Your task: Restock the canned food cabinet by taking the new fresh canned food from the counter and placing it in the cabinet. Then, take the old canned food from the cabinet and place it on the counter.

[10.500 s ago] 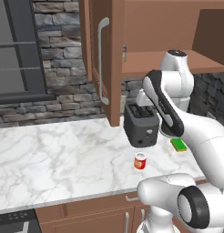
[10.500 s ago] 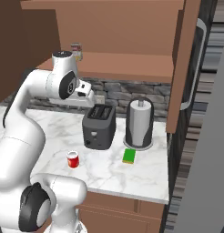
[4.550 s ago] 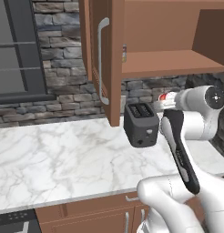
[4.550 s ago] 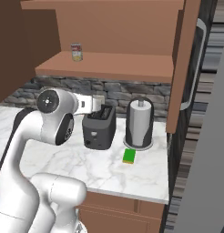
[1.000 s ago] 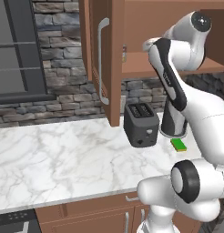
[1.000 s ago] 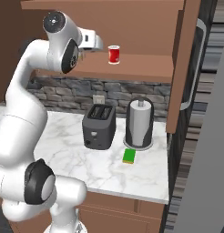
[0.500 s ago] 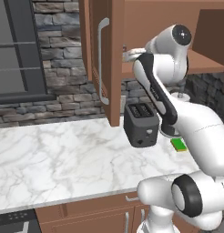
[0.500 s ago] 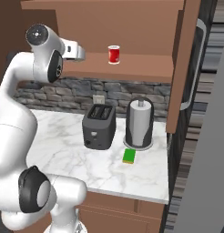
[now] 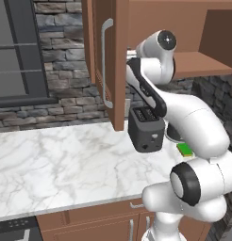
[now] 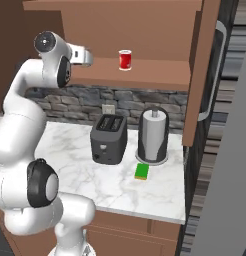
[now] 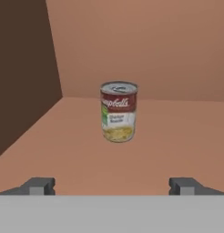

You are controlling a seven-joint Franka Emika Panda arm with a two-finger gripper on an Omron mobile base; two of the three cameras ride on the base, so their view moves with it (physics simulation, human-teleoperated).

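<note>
My hand point(image 11: 112, 185) is spread wide and empty at the front edge of the cabinet point(image 10: 145, 75) shelf, facing a can point(image 11: 118, 112) with a red band and pale label that stands upright toward the shelf's back. The red can point(image 10: 125, 60) stands alone mid-shelf, above the toaster point(image 10: 109, 138) on the table point(image 10: 95, 182).

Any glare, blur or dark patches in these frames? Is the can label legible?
Hand view: flat even light, no glare, can soft-edged, label only partly legible, cabinet's left wall in deep shadow. Right base view: red can small but crisp on the shelf. Left base view: mild softness, no glare on the counter.
</note>
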